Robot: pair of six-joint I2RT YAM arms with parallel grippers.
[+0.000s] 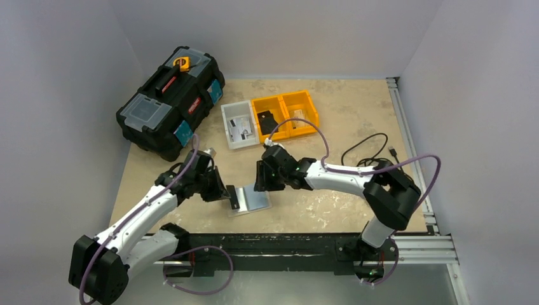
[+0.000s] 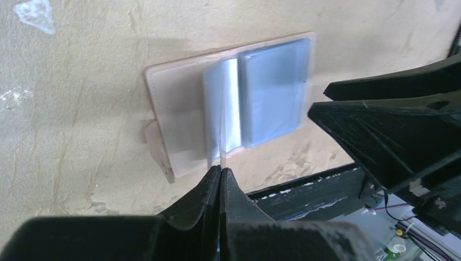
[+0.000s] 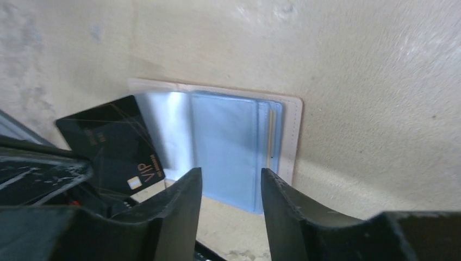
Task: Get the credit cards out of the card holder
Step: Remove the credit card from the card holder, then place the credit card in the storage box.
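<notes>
The card holder (image 1: 257, 201) lies open near the table's front edge, a pale cover (image 2: 176, 114) with bluish plastic sleeves (image 3: 225, 147). My left gripper (image 2: 222, 168) is shut on a black credit card (image 3: 111, 142) marked VIP. That card shows only edge-on in the left wrist view, standing above the holder's left half. In the top view the left gripper (image 1: 229, 194) is at the holder's left edge. My right gripper (image 3: 231, 174) hangs open over the sleeves with nothing between its fingers, just behind the holder (image 1: 260, 183). A pale card edge (image 3: 269, 136) shows inside the sleeves.
A black toolbox (image 1: 171, 101) stands at the back left. A pale bin (image 1: 238, 124) and yellow bins (image 1: 285, 114) sit behind the holder. A black cable (image 1: 372, 149) lies at the right. The metal rail (image 1: 286, 241) runs along the near edge.
</notes>
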